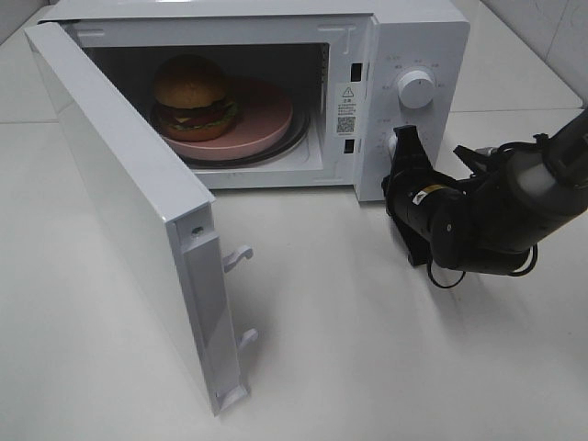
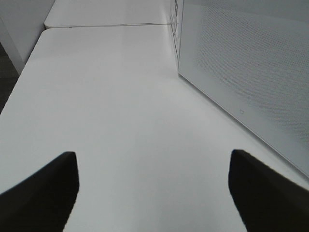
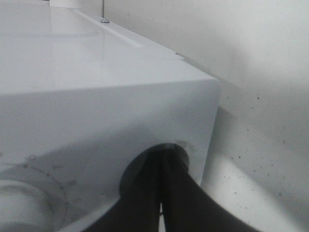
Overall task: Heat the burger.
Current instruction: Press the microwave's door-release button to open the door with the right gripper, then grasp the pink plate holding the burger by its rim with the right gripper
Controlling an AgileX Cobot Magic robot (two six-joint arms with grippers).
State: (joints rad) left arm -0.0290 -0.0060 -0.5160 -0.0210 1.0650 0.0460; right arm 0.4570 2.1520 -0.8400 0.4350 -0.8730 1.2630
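Note:
The burger (image 1: 191, 96), with a golden-brown bun, dark patty and green lettuce, sits on a pink plate (image 1: 266, 124) inside the white microwave (image 1: 276, 14). The microwave door (image 1: 119, 202) is swung wide open to the left. My right gripper (image 1: 401, 142) is shut, its tips against the lower part of the control panel, below the round knob (image 1: 415, 90). In the right wrist view the closed right gripper (image 3: 161, 154) touches a round spot on the panel. My left gripper (image 2: 153, 188) is open over bare table, with nothing between its fingers (image 2: 43, 193).
The white table (image 1: 367, 349) spreads in front of the microwave. In the left wrist view the open door's perforated outer face (image 2: 241, 63) stands close beside the gripper. The door's latch hooks (image 1: 237, 257) stick out toward the middle.

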